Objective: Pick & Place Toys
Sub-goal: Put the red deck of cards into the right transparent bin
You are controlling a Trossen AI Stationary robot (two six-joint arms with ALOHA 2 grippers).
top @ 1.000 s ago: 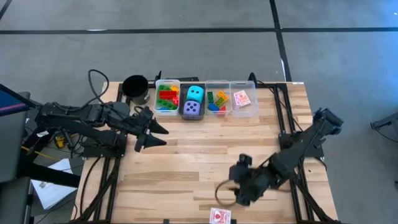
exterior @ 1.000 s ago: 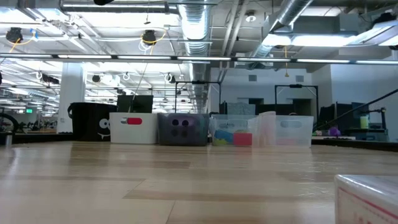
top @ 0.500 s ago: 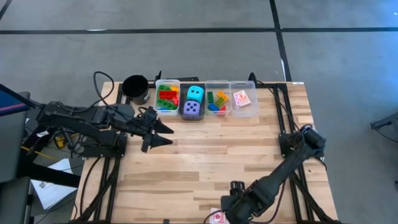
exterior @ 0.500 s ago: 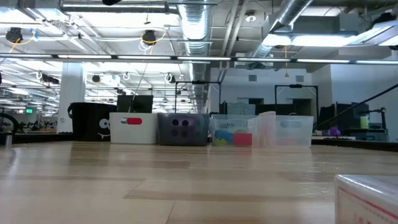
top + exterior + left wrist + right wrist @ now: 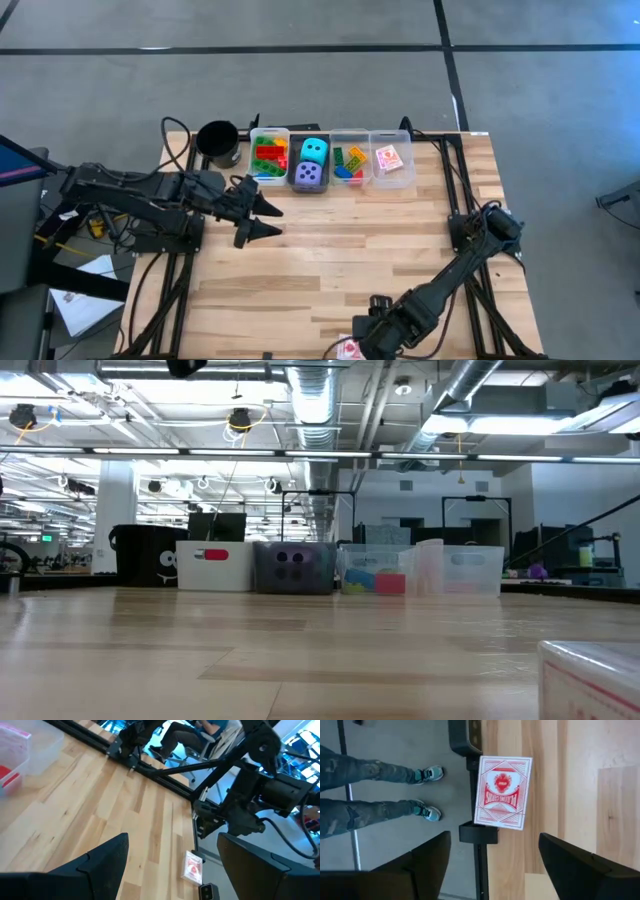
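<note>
Right now the right gripper [image 5: 362, 338] is hanging low over the near edge of the table [image 5: 330, 265], with its fingers [image 5: 425, 860] spread wide and holding nothing. Just past them a red-white card pack [image 5: 503, 791] is lying flat, partly overhanging the table's near edge, so it is sitting between the open jaws' line of reach but not yet touched. In the high view the same pack [image 5: 349, 349] is peeking out beside the gripper. Below the edge, a person's legs and shoes [image 5: 380, 785] are showing on the floor.

Farther in, the middle of the table is carrying no loose toys that I can make out. The left gripper [image 5: 262, 218] is hovering over the left-centre boards, fingers wide apart and empty, pointing across toward the right arm.

Along the far edge a row of clear bins is standing beside a black round cup [image 5: 217, 140]. One bin is holding mixed building bricks [image 5: 267, 157], the next is holding the cyan die [image 5: 314, 150] and the purple die [image 5: 309, 174], another is holding more bricks [image 5: 350, 161], and the last is holding a second red-white card [image 5: 388, 158].

Judging by this, the sorting is looking nearly finished; the pack at the near edge seems to be the only toy left to lift and carry to the bins.
</note>
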